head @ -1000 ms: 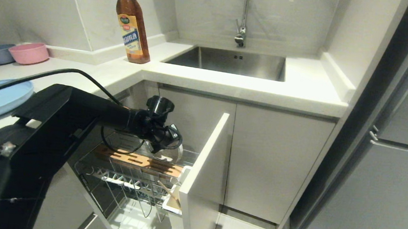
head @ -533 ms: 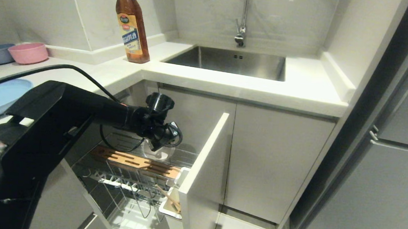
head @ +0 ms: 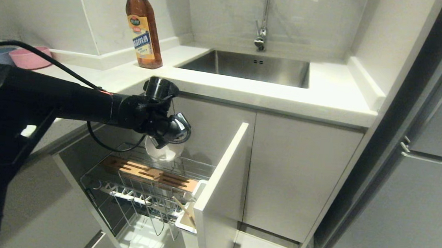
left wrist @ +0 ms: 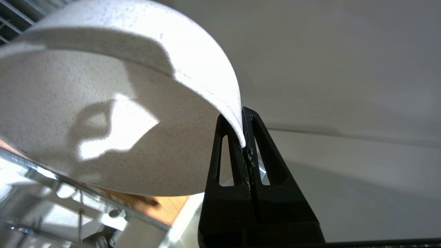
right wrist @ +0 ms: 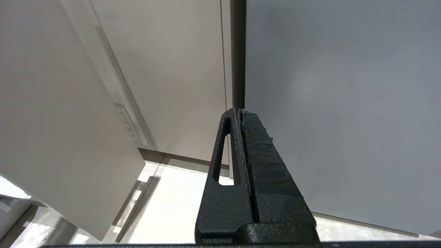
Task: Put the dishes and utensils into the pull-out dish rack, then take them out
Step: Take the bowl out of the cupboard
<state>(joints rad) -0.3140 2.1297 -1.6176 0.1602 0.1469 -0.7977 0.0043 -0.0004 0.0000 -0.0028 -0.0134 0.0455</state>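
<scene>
Hanging above the back of the pull-out dish rack (head: 149, 181), the white bowl (head: 162, 151) was clear of the wires, pinched by its rim in our left gripper (left wrist: 244, 136), whose fingers (left wrist: 225, 151) were clamped tight on either side of the thin edge. In the left wrist view the bowl tilted, its speckled hollow facing the camera, with the light-wood strip (head: 150, 172) and chrome wires under it. The rack stood drawn out from the cabinet, its white front panel (head: 222, 179) swung towards us, the upright prongs empty, and the chopsticks (head: 184, 210) leaned in the small white holder at the rack's front corner beside that panel. We could not make out the spoon.

Our left arm (head: 69, 102) reached across from the left, level with the edge of the table (head: 270, 94). On the table stood a bottle of amber liquid (head: 144, 25) beside the steel sink (head: 249, 67), and a pink bowl (head: 29, 57) showed behind the arm at the far left.

Our right gripper (right wrist: 239, 117) was closed on nothing, near plain cabinet doors and pale floor.
</scene>
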